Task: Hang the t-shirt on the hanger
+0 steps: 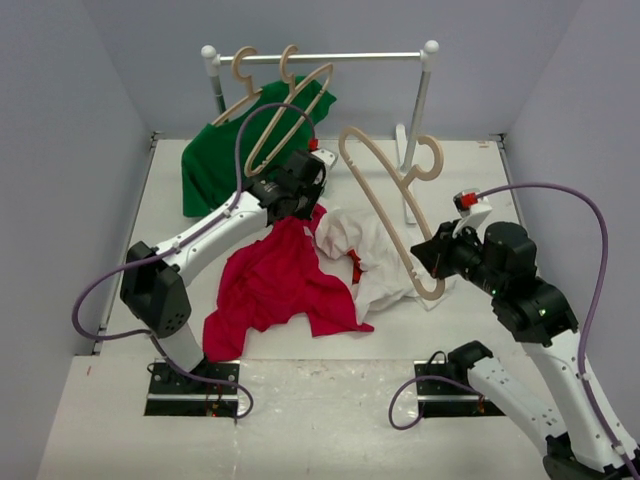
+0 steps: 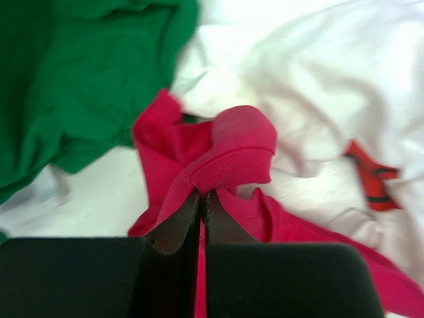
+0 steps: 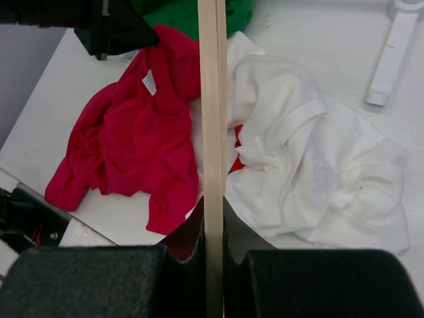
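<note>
Pinches the ribbed edge of the red t-shirt (image 1: pixel 275 285) in the left gripper (image 2: pixel 202 199); crumpled mid-table, touching a white shirt (image 3: pixel 311 165). Clamps the hanger (image 3: pixel 212 99) in the right gripper (image 3: pixel 212 225) above both. Leaves open table (image 1: pixel 470 170) far right.

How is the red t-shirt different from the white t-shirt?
1. The red fabric t-shirt is pinched at a ribbed edge by the left tool. No tool touches the white fabric t-shirt.
2. The red one lies nearer the left arm, the white one nearer the right arm.
3. That edge of the red one is pulled up. The white one just lies slack.

Both are crumpled on the white table, touching each other.
</note>
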Action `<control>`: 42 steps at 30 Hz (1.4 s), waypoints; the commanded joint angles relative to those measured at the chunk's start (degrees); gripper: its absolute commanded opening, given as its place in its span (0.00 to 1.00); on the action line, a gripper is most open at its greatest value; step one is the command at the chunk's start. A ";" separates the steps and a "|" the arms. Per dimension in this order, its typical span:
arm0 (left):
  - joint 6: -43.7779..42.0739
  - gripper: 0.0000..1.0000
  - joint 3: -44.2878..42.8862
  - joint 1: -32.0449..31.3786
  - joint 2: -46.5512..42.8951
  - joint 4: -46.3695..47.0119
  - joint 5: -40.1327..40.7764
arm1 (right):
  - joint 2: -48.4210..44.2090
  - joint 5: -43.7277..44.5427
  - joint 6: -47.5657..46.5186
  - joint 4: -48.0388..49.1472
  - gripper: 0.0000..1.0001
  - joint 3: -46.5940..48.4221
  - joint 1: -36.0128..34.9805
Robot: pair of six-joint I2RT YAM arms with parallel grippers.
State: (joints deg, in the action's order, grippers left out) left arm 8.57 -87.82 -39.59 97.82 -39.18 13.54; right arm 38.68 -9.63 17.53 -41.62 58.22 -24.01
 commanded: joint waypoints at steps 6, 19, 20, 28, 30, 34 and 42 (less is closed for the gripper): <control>4.19 0.10 5.30 -3.65 3.34 13.31 -23.11 | -2.86 12.11 2.72 -2.85 0.00 1.67 -0.07; 3.31 0.33 14.51 -3.68 -3.79 15.82 -13.10 | -0.87 10.16 2.15 -1.95 0.00 0.44 -0.01; 3.03 0.33 15.39 -3.72 -3.98 16.61 -15.18 | -0.69 10.03 2.15 -1.76 0.00 0.35 -0.06; 2.86 0.39 16.19 -3.91 -3.08 18.40 -20.46 | -0.10 8.02 1.98 -1.15 0.00 -0.26 -0.07; 2.68 0.37 15.80 -3.91 -1.87 18.25 -19.40 | -0.10 7.51 1.92 -1.09 0.00 -0.50 -0.07; 2.51 0.32 14.80 -3.91 1.05 18.00 -17.84 | -0.35 6.75 1.80 -1.09 0.00 -0.82 -0.07; 2.24 0.32 12.73 -3.92 4.57 17.47 -16.67 | -1.08 5.57 1.54 -1.54 0.00 -1.10 -0.07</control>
State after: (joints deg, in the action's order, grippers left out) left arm 12.04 -71.91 -43.53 101.67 -23.27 -4.20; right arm 38.46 -2.66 19.44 -45.43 57.51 -23.99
